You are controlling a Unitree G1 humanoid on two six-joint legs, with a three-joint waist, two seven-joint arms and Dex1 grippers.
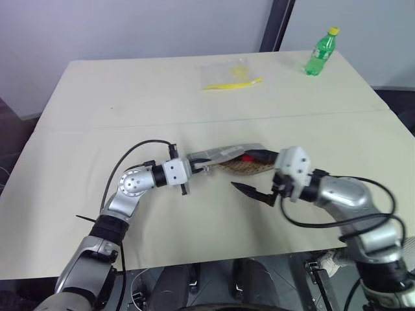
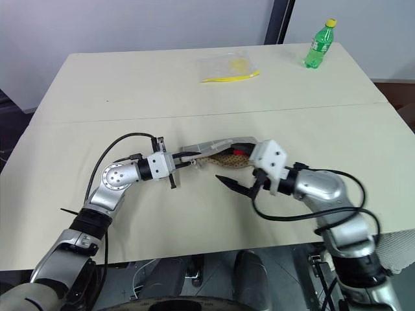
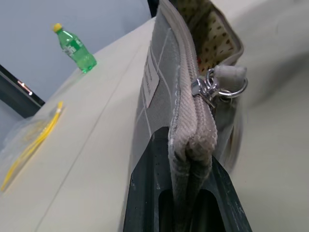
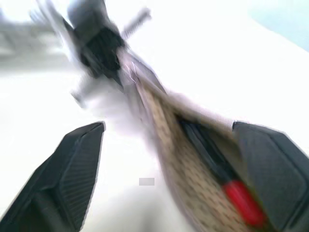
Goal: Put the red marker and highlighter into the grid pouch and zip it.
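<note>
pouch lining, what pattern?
Tan with small dark dots on the grid pouch lining; left wrist view shows it best.

Cream table before a pale wall

The table [image 1: 194,110] fills the foreground; behind it stands a plain grey-blue wall [image 1: 130,26], split by a dark vertical post [image 1: 275,26] beyond the table's far edge.

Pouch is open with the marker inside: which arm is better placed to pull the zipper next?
Right, probably. The left pincer is shut on the end of the grid pouch, anchoring it. The right pincer is open and empty beside the pouch mouth, where the red marker lies inside.
</note>
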